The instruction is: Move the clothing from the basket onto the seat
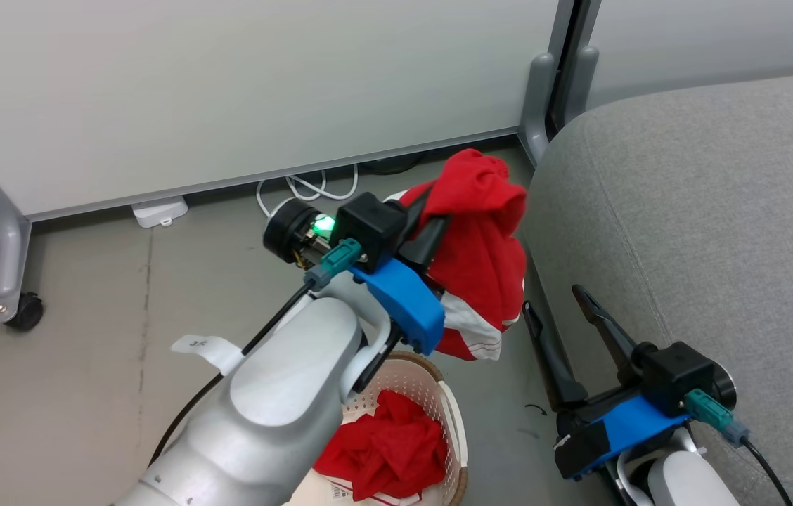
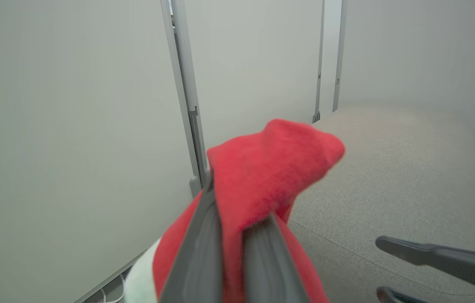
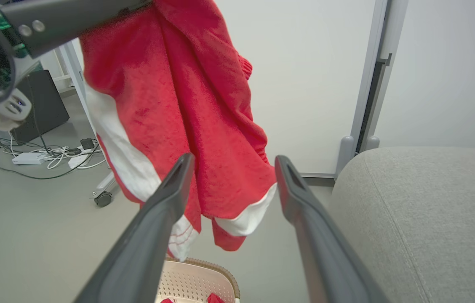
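**One garment lifted, none yet laid on the seat**

One red garment [image 1: 481, 239] of the clothing is clamped between the fingers of the left gripper [image 1: 428, 218]. It is held up in the air beside the rounded front corner of the seat [image 1: 706, 211], its white-trimmed hem hanging above the far rim of the basket [image 1: 449, 414]. Whether the cloth brushes the seat's edge cannot be told. The second garment [image 1: 386, 450] is seen crumpled in the bottom of the basket, untouched. Nothing red is seen on the grey cushion, so no part of the task can be counted as finished.

The first transfer is judged to be about midway: the piece has been raised clear, but it must be carried over the seat's edge and released. The second piece is then to be fetched. The right gripper [image 1: 552, 299] is held low along the seat's front edge, its fingers spread apart and empty.
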Robot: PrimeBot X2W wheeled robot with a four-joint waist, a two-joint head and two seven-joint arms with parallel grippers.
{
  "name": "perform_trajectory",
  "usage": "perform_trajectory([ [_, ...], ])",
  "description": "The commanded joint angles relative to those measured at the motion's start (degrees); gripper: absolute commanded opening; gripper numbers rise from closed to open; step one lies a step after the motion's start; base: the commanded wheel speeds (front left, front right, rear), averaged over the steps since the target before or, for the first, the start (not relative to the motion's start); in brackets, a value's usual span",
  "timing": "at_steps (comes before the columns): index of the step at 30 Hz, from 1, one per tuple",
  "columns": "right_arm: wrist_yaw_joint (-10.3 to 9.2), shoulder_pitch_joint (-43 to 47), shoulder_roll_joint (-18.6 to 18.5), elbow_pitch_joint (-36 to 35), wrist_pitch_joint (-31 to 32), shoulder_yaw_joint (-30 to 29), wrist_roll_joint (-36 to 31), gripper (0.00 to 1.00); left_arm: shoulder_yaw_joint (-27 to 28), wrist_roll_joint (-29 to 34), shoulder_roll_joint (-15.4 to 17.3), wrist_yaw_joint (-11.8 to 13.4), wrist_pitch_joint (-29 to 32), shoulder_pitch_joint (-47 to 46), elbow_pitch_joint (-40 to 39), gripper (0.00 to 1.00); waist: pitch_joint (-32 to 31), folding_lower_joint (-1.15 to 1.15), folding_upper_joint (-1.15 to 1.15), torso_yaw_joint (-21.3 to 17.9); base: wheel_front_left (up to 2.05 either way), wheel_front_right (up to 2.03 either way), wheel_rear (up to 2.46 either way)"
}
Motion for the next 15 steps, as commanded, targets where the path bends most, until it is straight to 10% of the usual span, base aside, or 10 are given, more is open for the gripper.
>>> perform_trajectory([
  [1, 0.03, 0.6, -0.2, -0.2, 0.2, 0.3, 0.3, 1.0, -1.5, -1.2, 0.0, 0.7, 0.0, -1.3, -0.6, 0.0, -0.2, 0.01, 0.0, 0.1, 0.0, 0.0, 0.0],
  [15, 0.03, -0.6, -0.2, -0.5, 1.2, 2.2, 0.6, 1.0, -10.8, -8.4, 0.0, 4.1, -1.0, -4.7, -0.6, 0.0, -0.5, 0.01, 0.0, -0.4, 0.0, 0.0, 0.0],
])
